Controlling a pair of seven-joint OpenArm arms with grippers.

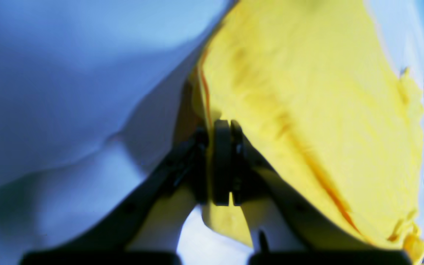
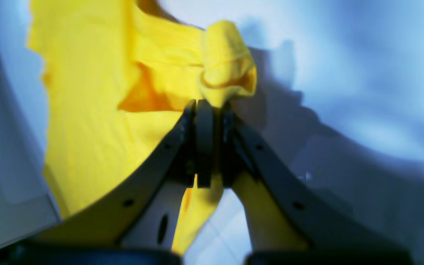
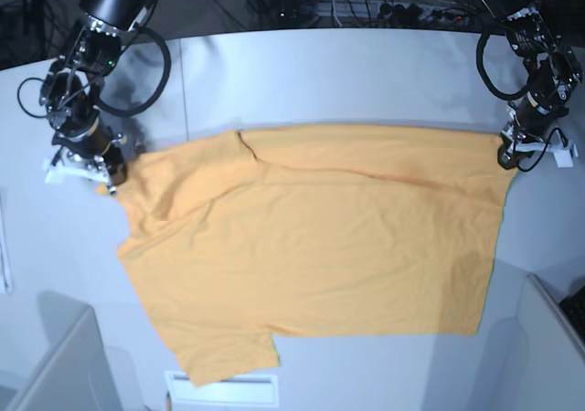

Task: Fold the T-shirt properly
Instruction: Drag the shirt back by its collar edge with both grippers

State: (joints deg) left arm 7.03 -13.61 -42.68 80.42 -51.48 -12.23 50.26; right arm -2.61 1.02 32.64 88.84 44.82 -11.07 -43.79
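Observation:
The light-orange T-shirt (image 3: 320, 237) lies spread flat on the white table (image 3: 366, 73), with one short sleeve pointing to the front left. My right gripper (image 3: 111, 175) is at the shirt's far left edge. In the right wrist view this gripper (image 2: 215, 106) is shut on a bunched fold of the T-shirt (image 2: 87, 110). My left gripper (image 3: 505, 152) sits at the shirt's far right corner. Its wrist view shows the gripper (image 1: 229, 127) shut on the T-shirt (image 1: 307, 92) edge, with cloth hanging below the pads.
Cables and dark equipment (image 3: 366, 0) line the back beyond the table. Grey panels stand at the front left (image 3: 55, 365) and front right (image 3: 548, 347). A white strip (image 3: 224, 390) lies at the front edge under the sleeve.

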